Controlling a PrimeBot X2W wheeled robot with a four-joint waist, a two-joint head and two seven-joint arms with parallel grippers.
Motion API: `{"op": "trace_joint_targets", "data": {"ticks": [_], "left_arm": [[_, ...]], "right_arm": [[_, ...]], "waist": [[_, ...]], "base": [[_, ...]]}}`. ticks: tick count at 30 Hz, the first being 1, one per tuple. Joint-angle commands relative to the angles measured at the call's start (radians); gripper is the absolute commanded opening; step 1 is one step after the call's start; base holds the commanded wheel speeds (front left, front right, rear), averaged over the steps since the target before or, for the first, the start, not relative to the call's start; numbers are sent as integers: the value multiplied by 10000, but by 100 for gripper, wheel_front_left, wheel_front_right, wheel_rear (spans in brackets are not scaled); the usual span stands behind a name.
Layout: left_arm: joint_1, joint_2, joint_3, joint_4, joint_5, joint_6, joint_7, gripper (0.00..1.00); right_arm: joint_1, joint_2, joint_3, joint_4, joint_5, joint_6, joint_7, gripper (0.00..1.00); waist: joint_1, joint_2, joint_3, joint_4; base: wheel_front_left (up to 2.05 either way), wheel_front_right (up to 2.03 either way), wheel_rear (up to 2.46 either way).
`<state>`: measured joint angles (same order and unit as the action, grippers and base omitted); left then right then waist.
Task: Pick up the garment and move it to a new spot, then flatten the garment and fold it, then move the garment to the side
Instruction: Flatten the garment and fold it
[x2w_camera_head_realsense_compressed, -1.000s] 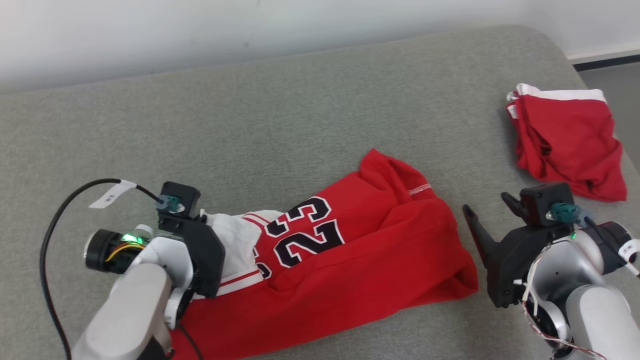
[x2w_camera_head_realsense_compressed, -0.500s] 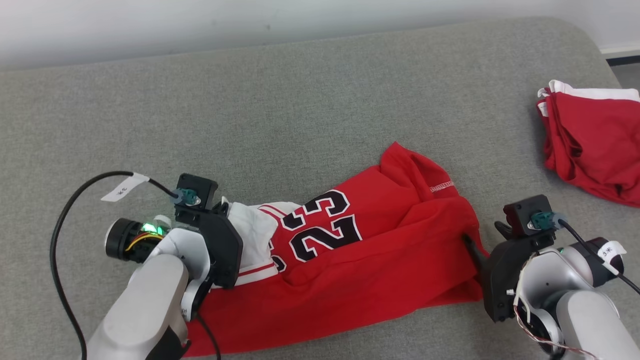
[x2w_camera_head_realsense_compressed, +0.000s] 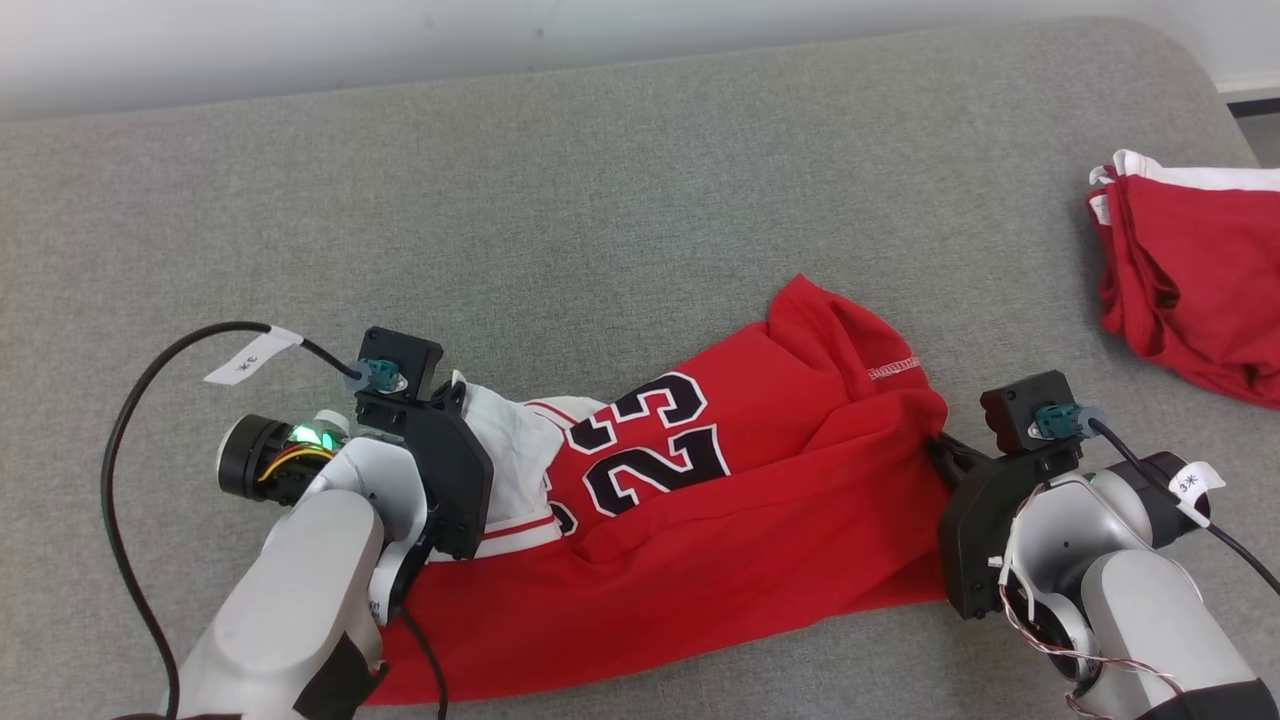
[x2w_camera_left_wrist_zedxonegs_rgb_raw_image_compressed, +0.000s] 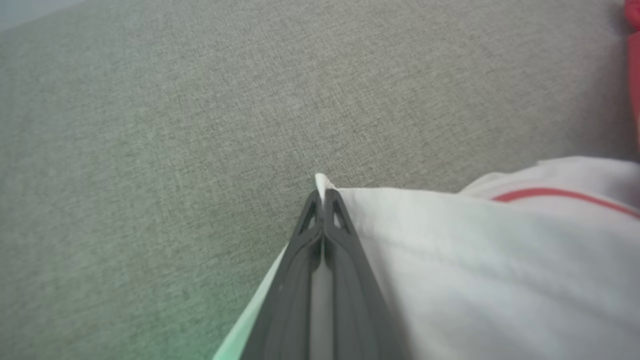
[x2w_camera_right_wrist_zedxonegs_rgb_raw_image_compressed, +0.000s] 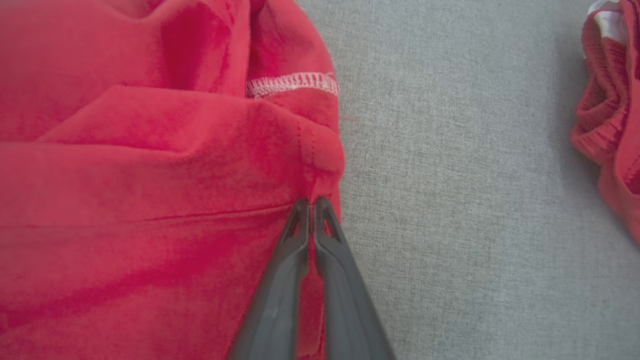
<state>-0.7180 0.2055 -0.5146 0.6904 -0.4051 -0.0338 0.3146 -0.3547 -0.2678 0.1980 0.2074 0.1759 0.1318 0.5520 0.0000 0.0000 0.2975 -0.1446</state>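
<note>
Since a second ago our right pincer has snapped shut. Back then its fingers were spread wide and sat clear of the cloth; now we see them pinched on the red edge of the jersey at its 3 o'clock end, just below a white-stitched hem. The head camera swung a bit too, so we wouldn't read much into the shift in framing.

Our left pincer is clamped on the white part at the jersey's 9 o'clock end, with a little tip of white cloth poking out past the fingertips.

The jersey lies rumpled on the grey fabric surface, stretched between the two pincers from about 8 o'clock to 4 o'clock in the head view, its black "23" facing up. A second red garment with white trim sits bunched at 2 o'clock, well apart from the jersey.
</note>
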Motion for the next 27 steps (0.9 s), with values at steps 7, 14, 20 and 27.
{"op": "trace_joint_targets", "data": {"ticks": [7,14,20,27], "left_arm": [[84,85,238,-1,-92,309,-833,0],[-344,481,1222,-1194,-281,865,-2986,0],[-944,892,2450,-2780,-1257,628,-3766,0],[-3013,2196,3199,-4248,-1312,82,-3617,0]], "right_arm": [[-5,-65,12,-270,176,-26,-494,0],[-239,-6,-449,-1347,1029,-26,-1504,0],[-1417,-498,-6,-1820,2096,-26,-1802,0],[-4574,-1145,1183,-719,2970,-26,-2258,0]], "waist": [[0,0,-234,-61],[0,0,-460,-99],[0,0,-192,-300],[0,0,1188,-632]], "base": [[0,0,0],[0,0,0],[0,0,0],[0,0,0]]}}
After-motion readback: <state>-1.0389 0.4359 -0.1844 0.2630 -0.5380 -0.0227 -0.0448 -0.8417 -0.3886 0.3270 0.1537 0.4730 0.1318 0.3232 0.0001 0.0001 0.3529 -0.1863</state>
